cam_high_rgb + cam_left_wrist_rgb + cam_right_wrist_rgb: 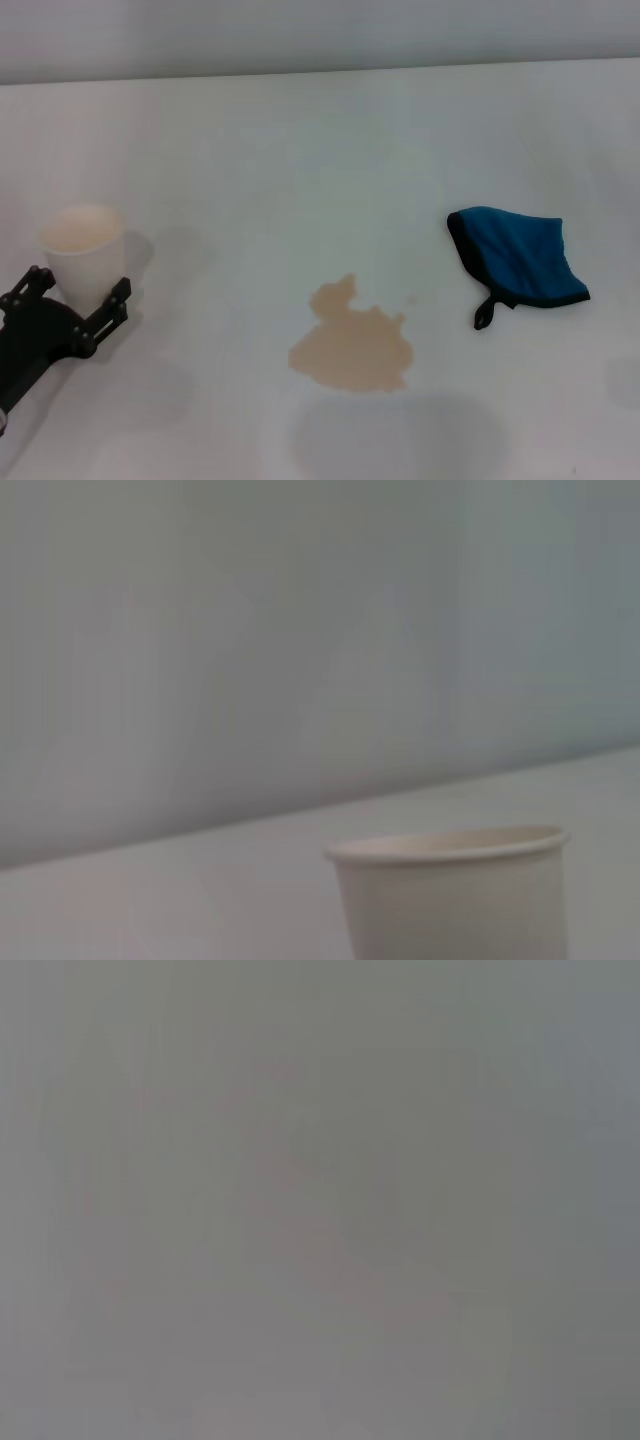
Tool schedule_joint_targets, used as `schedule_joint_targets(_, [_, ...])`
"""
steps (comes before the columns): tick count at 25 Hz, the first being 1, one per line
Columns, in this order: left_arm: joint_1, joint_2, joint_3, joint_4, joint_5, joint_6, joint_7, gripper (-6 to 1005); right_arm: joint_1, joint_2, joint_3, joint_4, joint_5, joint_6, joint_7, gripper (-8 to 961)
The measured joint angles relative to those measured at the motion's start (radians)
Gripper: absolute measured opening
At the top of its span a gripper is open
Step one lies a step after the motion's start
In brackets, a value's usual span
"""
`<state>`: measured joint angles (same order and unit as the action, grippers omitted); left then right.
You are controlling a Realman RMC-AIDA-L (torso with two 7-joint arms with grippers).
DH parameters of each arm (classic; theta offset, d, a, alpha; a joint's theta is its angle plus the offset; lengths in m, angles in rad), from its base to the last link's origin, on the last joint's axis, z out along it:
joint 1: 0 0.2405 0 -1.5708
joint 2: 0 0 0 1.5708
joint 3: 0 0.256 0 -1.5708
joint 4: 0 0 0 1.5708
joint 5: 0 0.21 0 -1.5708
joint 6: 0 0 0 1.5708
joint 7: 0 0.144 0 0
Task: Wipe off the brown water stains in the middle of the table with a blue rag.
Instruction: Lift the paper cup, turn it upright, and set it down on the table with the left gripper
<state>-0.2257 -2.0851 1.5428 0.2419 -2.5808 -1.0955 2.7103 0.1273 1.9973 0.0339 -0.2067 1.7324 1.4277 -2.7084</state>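
White table is spread across the scene. At its left, a paper cup is flanked by the left gripper, fingers apart. Mid-table, brown stains remain unwiped; rightward, the blue rag lies untouched, probably to be grasped first.

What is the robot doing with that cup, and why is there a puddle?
The robot's left hand is around a white paper cup standing on the left of the table. Brown water stains sit in the middle, not wiped yet. The blue rag lies untouched to the right of the puddle. The right hand is not in view.
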Motion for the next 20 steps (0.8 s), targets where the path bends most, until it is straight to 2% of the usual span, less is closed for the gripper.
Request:
schedule_joint_targets(4, [-0.01,-0.001,0.005,-0.005,-0.011,0.051,0.013,774,0.0,0.0,-0.003,0.008,0.0,0.004,-0.006,856])
schedule_joint_targets(20, [-0.001,-0.001,0.003,-0.026,-0.012,0.085,0.01,773,-0.02,0.0,0.0,0.022,-0.001,0.038,-0.007,855])
